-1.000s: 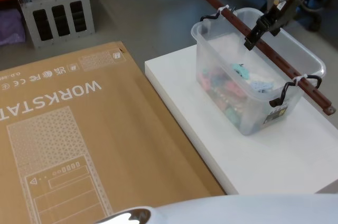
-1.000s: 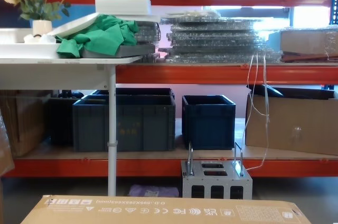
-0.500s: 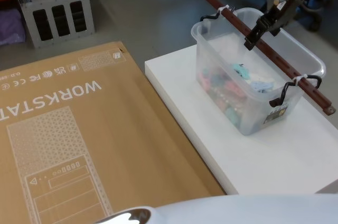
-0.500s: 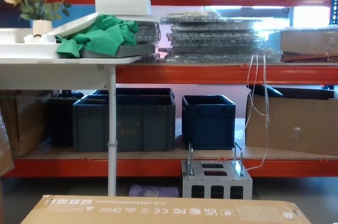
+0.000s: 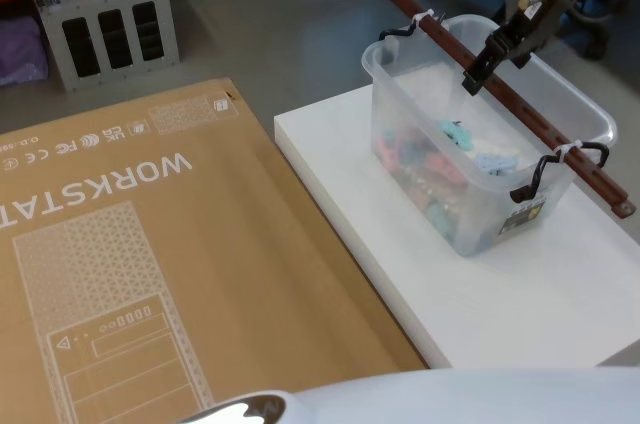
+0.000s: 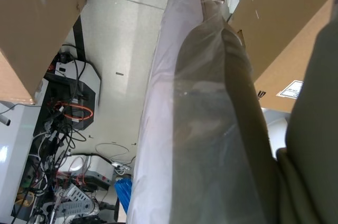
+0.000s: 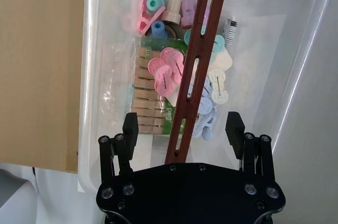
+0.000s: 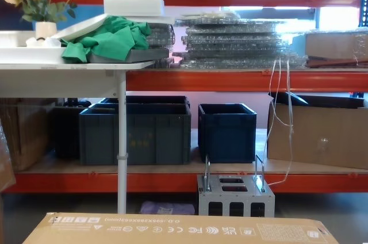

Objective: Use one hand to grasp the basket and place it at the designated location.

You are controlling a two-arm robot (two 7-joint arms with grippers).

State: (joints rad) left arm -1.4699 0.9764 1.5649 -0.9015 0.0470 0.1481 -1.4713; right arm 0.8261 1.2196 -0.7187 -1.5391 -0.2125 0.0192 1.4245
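Risk, tilt: if you close off the middle of the bar handle (image 7: 203, 39), expect the basket (image 5: 372, 62) to hang lopsided when lifted and the pegs and clips (image 7: 163, 71) to slide toward the low end.
Risk, twist: the bar runs slightly askew to the line between the fingers (image 7: 131, 128). A close from here may turn it, straining the white ties (image 5: 428, 16) that lash it to the black wire clips (image 5: 530, 184).
Risk, slip: the bar is narrow, smooth-looking and slotted. A pad landing on a slot would probably grip poorly, and the loaded basket could drop back onto the white platform (image 5: 330, 154).
Right gripper (image 7: 182, 128): spread wide and holding nothing. One finger stands on each side of the bar, and neither touches it.
Bar relative to the gripper: it passes between the fingers, close to midway. Whether the fingertips have reached its level is hard to judge.
Basket relative to the gripper: directly beneath, with its open top facing the palm and its contents under the fingertips. It rests on the platform.
Cardboard box (image 5: 150, 274) relative to the gripper: off to the gripper's left, just beside the platform.
Step in hand, as a judgement: aligned to grasp, but not yet closed.
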